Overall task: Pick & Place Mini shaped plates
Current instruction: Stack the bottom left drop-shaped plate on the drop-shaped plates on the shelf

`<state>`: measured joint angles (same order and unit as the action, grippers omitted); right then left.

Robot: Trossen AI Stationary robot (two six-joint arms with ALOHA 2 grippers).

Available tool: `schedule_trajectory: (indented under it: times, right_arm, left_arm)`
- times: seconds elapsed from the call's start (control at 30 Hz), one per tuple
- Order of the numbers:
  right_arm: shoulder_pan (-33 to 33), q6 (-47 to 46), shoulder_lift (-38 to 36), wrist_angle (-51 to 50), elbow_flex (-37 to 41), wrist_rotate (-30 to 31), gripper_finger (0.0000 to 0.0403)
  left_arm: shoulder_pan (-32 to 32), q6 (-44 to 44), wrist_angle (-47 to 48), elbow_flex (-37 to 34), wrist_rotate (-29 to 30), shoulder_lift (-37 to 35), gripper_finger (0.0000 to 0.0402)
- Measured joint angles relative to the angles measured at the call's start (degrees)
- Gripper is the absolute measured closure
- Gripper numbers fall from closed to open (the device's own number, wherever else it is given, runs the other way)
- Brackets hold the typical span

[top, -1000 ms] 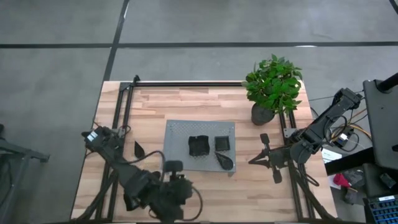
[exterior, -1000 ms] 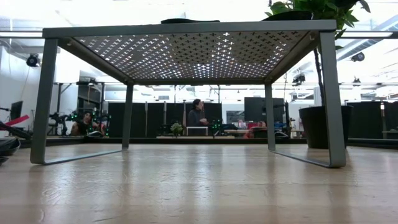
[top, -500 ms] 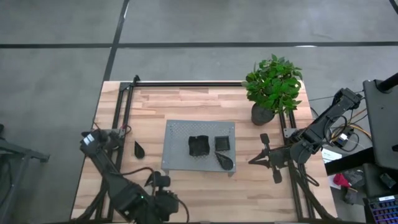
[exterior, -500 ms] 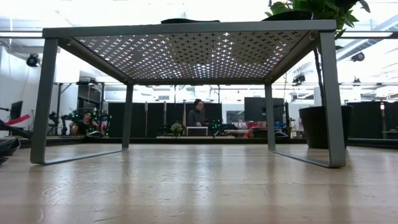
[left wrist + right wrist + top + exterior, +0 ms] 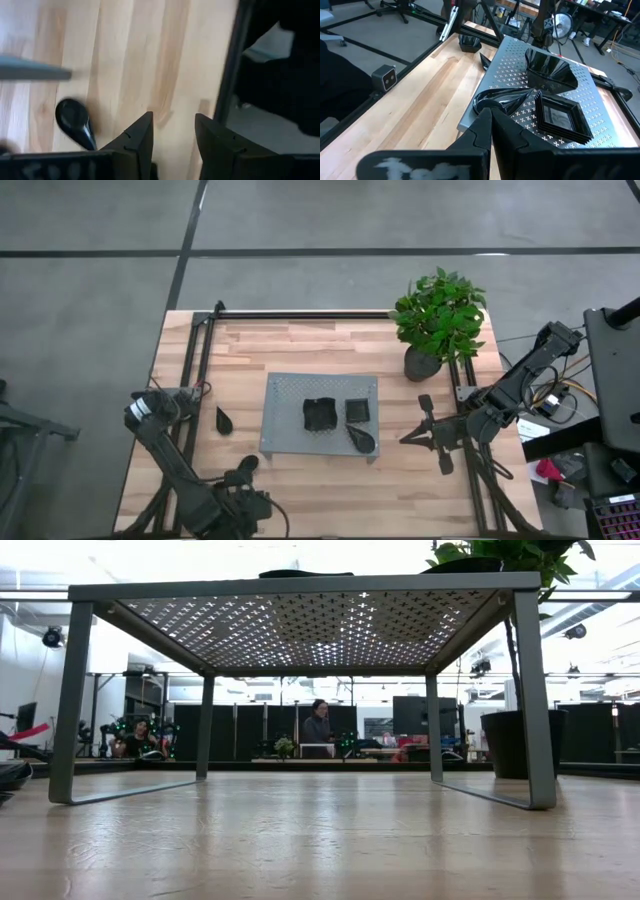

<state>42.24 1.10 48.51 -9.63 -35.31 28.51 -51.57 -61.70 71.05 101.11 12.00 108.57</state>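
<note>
Three dark glossy mini plates lie on the grey perforated tray (image 5: pixel 285 395): a wavy one (image 5: pixel 320 413), a square one (image 5: pixel 358 410) and a teardrop one (image 5: pixel 362 440). The right wrist view shows the wavy plate (image 5: pixel 547 67), the square plate (image 5: pixel 560 117) and the teardrop plate (image 5: pixel 502 100). A fourth, teardrop plate (image 5: pixel 222 420) lies on the bare table left of the tray, and the left wrist view shows this plate (image 5: pixel 75 122) too. My left gripper (image 5: pixel 245 467) (image 5: pixel 172 120) is open near the table's near edge, holding nothing. My right gripper (image 5: pixel 405 438) (image 5: pixel 490 117) is shut, right of the tray.
A green plant in a dark pot (image 5: pixel 422 363) stands at the far right of the table. The tray stands on legs (image 5: pixel 68 700), so there is room beneath it. Black frame rails (image 5: pixel 195 370) run along the table's edges. People sit in the room behind (image 5: pixel 318 725).
My left arm has drawn back from the tray's near left corner toward the table's near edge and left. Its gripper now sits lower and farther left in the high view. The plates and my right arm have stayed put.
</note>
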Motion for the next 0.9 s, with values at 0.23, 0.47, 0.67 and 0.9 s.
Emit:
schedule_trajectory:
  times: [0.23, 0.47, 0.67, 0.9]
  right_arm:
    - [0.0, 0.0, 0.0, 0.0, 0.0, 0.0, 0.0394]
    - [0.0, 0.0, 0.0, 0.0, 0.0, 0.0, 0.0394]
    - [0.0, 0.0, 0.0, 0.0, 0.0, 0.0, 0.0394]
    - [0.0, 0.0, 0.0, 0.0, 0.0, 0.0, 0.0394]
  left_arm:
    - [0.1, -4.9, 3.2, -7.4, -3.0, 0.0, 0.0264]
    - [0.1, -5.1, 7.4, -12.6, -4.1, 0.0, 0.0264]
    - [0.1, -0.2, 7.8, -16.7, -3.8, -0.1, 0.0264]
    - [1.0, -5.2, 2.0, -21.3, -1.7, -0.1, 0.0264]
